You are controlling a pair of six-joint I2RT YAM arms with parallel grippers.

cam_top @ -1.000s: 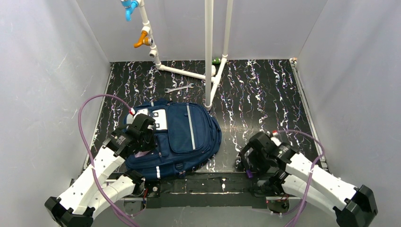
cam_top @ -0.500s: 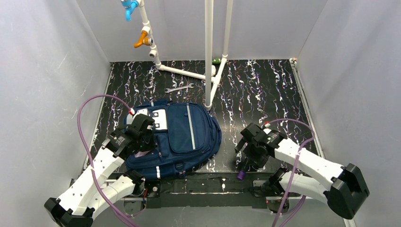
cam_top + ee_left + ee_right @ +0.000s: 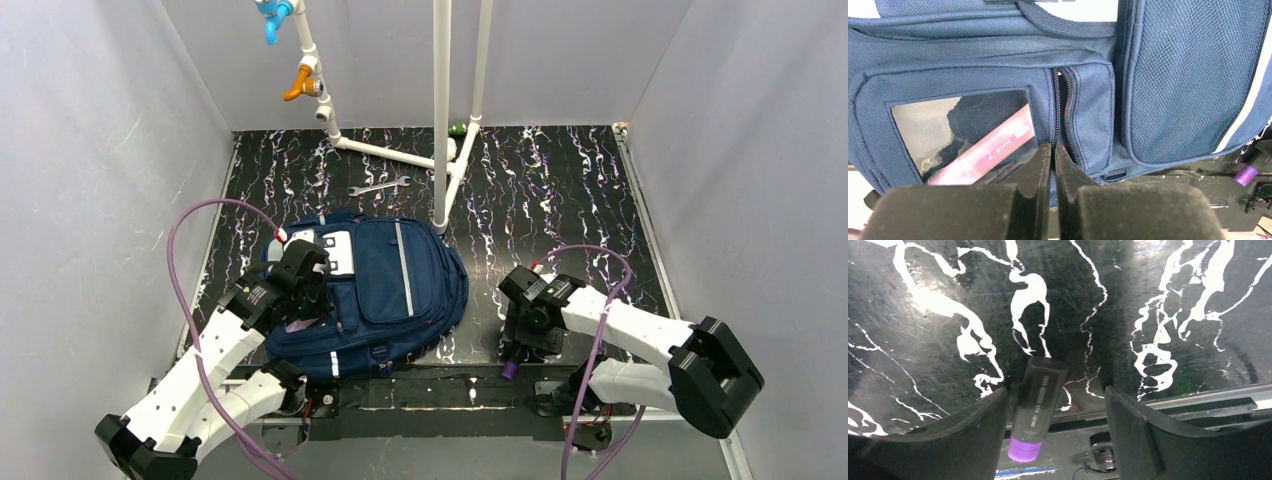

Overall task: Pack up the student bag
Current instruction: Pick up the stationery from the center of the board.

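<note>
At the near edge, the right gripper (image 3: pixel 1055 392) hangs low over the black white-veined table (image 3: pixel 560 200) with its jaws apart, straddling a dark marker (image 3: pixel 1039 400). The marker's purple cap points toward the arm bases and overhangs the metal strip (image 3: pixel 1198 405) that runs along that edge. The marker lies just beside the gripper's left finger, and a wider gap opens toward the right finger. To the left, the left gripper (image 3: pixel 1052 152) sits on the near left part of the student bag (image 3: pixel 385 285) with its jaws pressed together at the foot of a partly open zip (image 3: pixel 1064 115). Whether anything thin is pinched between them cannot be told. Beside the zip, a pink pen (image 3: pixel 983 150) lies slanted behind a clear pocket window. The bag lies flat on the left half of the table, one side at the near edge and its top reaching toward the right. Bare marbled surface runs between the bag and the right arm and on to the right wall. Beyond the bag a wrench (image 3: pixel 379 186) lies near the foot of white pipes (image 3: pixel 441 110), which rise from the far middle. An orange valve (image 3: pixel 297 84) sits on the slanted pipe to the left.
</note>
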